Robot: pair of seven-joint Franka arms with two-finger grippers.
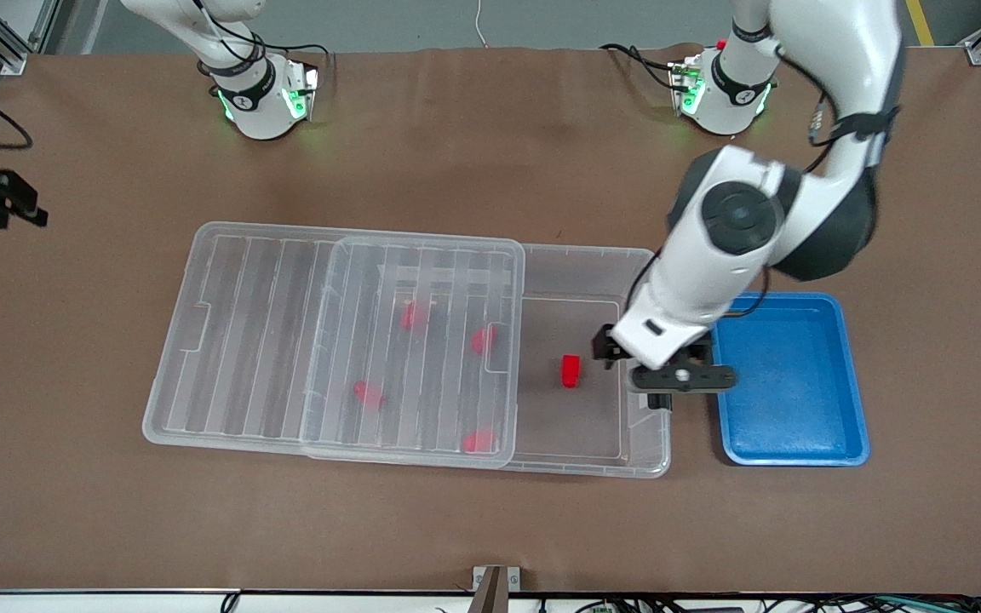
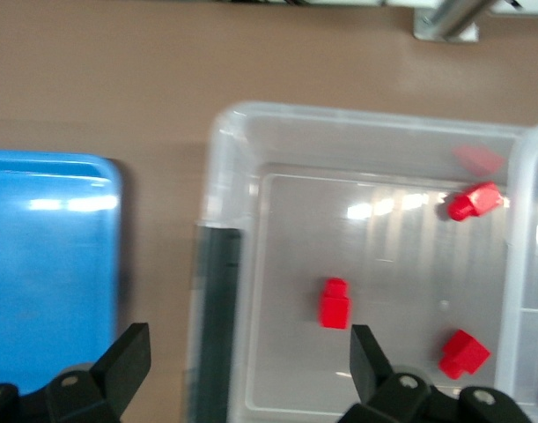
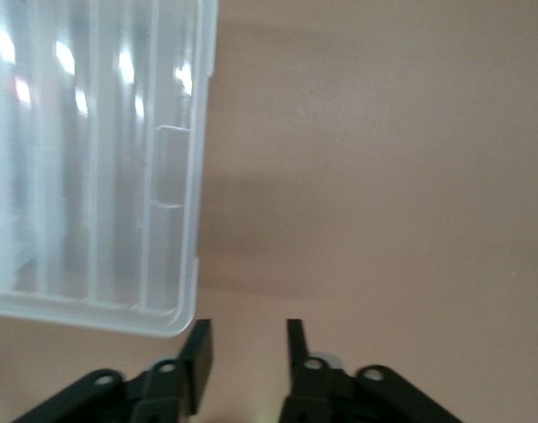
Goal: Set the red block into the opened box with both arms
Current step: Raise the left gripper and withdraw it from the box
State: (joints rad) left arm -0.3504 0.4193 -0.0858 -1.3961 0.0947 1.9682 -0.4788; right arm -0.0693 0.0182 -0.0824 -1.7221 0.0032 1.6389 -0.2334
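Already in the Box: Red Block Delivered, Lid Not Yet Shut

Item one: the red block (image 1: 571,371) lay on the floor of the box (image 1: 580,264), in the uncovered end nearest the blue tray (image 1: 797,443). Several other red pieces (image 1: 413,316) showed through the ribbed lid (image 1: 243,332), which stood slid partway off toward the right arm's end of the surface (image 1: 490,136).

Item two: the left gripper (image 1: 679,379) hung over the box's rim beside the tray, fingers (image 2: 368,352) spread wide, holding nothing.

Item three: the right gripper (image 3: 246,348) hovered off the lid's outer edge, fingers partly drawn in, gripping nothing.

Judgement: placement looked finished; only withdrawal, and perhaps closing the lid, seemed left.
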